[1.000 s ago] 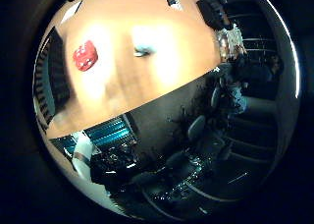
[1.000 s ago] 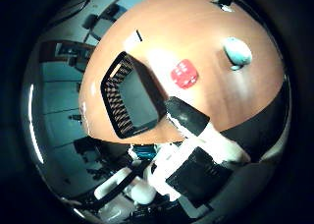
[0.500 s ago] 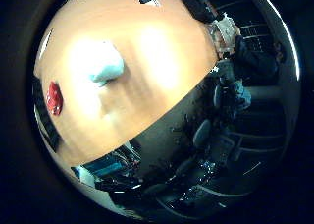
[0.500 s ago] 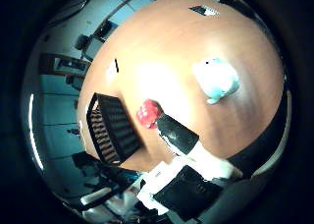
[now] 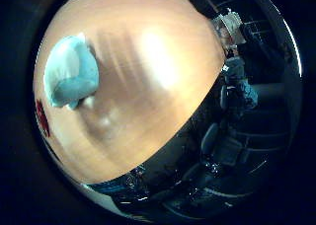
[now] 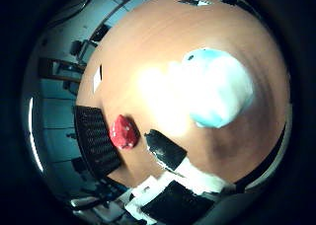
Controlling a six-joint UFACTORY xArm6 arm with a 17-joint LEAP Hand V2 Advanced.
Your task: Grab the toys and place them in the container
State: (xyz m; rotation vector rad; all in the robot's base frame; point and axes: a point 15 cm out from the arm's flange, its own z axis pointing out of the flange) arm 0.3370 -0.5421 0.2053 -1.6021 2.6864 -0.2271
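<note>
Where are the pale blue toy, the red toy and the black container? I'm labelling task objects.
pale blue toy [image 6: 217, 94], thumb side palm view, middle of its body.
red toy [image 6: 123, 132], thumb side palm view, its centre.
black container [image 6: 96, 141], thumb side palm view, its meshed wall.

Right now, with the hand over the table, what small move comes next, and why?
Probably lower straight onto the pale blue toy: it fills much of the view, so it is close under the palm, and it lies free on the table, apart from the red toy.

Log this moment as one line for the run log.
hand: open, over table | nearest: light blue toy, not grasped | red toy: on table beside black container | container: no toy seen inside
</note>
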